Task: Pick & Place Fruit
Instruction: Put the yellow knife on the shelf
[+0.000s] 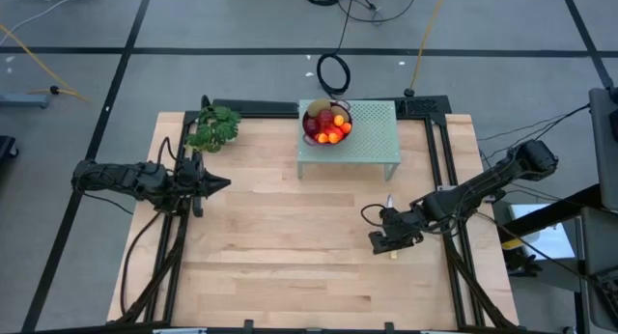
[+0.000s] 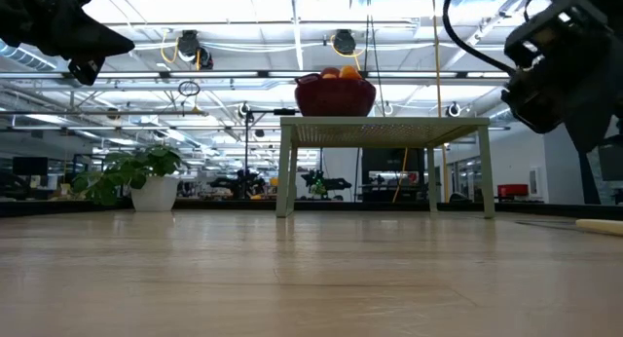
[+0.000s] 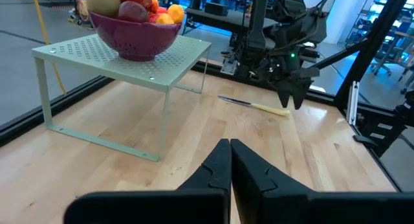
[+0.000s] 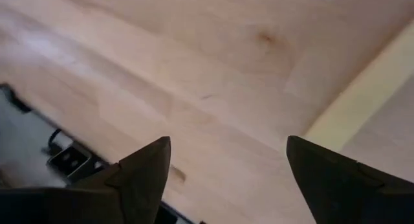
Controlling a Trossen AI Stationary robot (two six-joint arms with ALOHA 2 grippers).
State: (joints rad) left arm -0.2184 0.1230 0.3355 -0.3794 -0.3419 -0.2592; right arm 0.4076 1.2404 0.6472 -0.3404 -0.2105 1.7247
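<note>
Wood tabletop (image 1: 290, 247) fills most of the high view. At its far side stands a pale green rack w/ little holes (image 1: 372, 141), and on top of it sits a dark red bowl (image 1: 326, 123). All the fruit (image 1: 328, 125) is in that bowl – a kiwi (image 3: 103, 0), red round ones and small orange ones piled together.

The left gripper (image 1: 220, 183) hangs over the left part of the table, near the green leafy plant (image 1: 214, 127). Its two fingers (image 3: 217, 169) are pressed together, w/ nothing between them, and they point toward the rack.

The right gripper (image 1: 384, 243) is low over the right part of the table – its fingers (image 4: 145, 169) are spread wide apart and hold nothing. A knife w/ a yellow handle (image 3: 255, 105) lies flat on the wood just under it, its handle pointing away from the rack.

Both grippers are well apart from the bowl.
</note>
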